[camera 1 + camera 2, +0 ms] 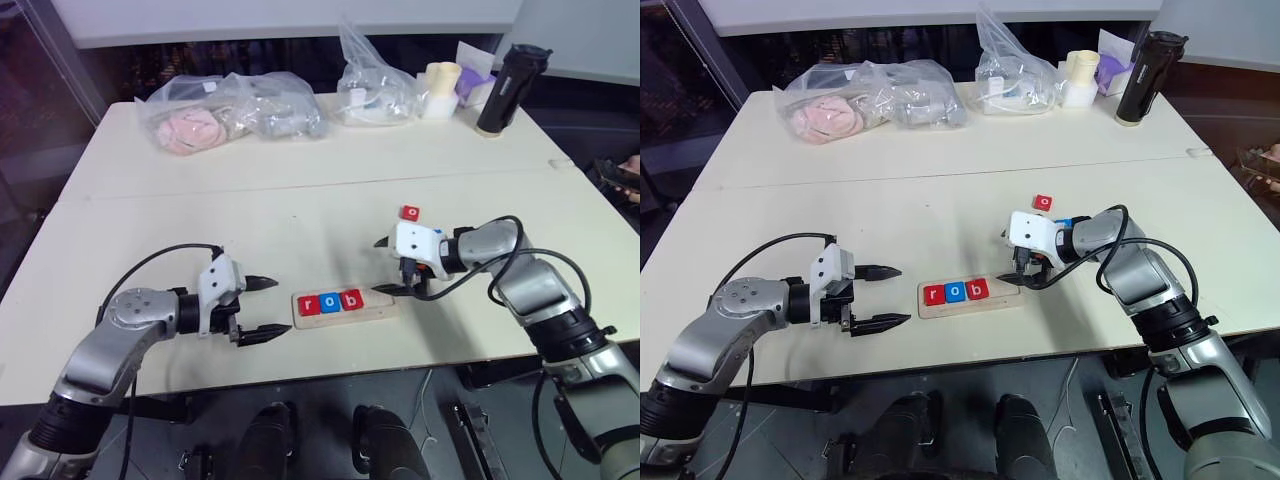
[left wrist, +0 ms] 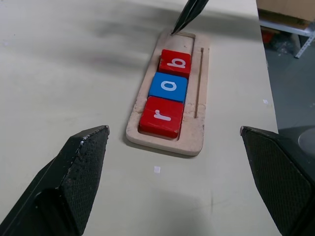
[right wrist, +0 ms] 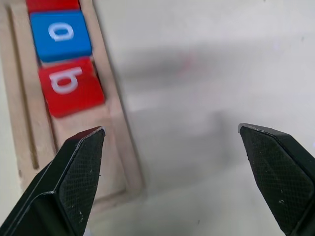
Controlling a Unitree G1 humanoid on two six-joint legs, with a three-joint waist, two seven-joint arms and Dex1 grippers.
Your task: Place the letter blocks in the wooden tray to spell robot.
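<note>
The wooden tray (image 1: pixel 383 309) lies near the table's front edge. It holds three letter blocks in a row: red r (image 1: pixel 308 305), blue o (image 1: pixel 330 303), red b (image 1: pixel 352 299). The tray's right part (image 3: pixel 118 162) is bare. Another red letter block (image 1: pixel 411 213), marked o, lies flat on the table beyond the tray. My right gripper (image 1: pixel 384 266) is open at the tray's right end, with one fingertip (image 2: pixel 189 12) just above that end. My left gripper (image 1: pixel 280 306) is open left of the tray, pointing at it, with nothing between its fingers.
Clear plastic bags (image 1: pixel 235 110) with soft items, another bag (image 1: pixel 375 80), a cream cup (image 1: pixel 442 90) and a black bottle (image 1: pixel 510 90) stand along the far side. A person's hand (image 1: pixel 628 165) shows at the right edge.
</note>
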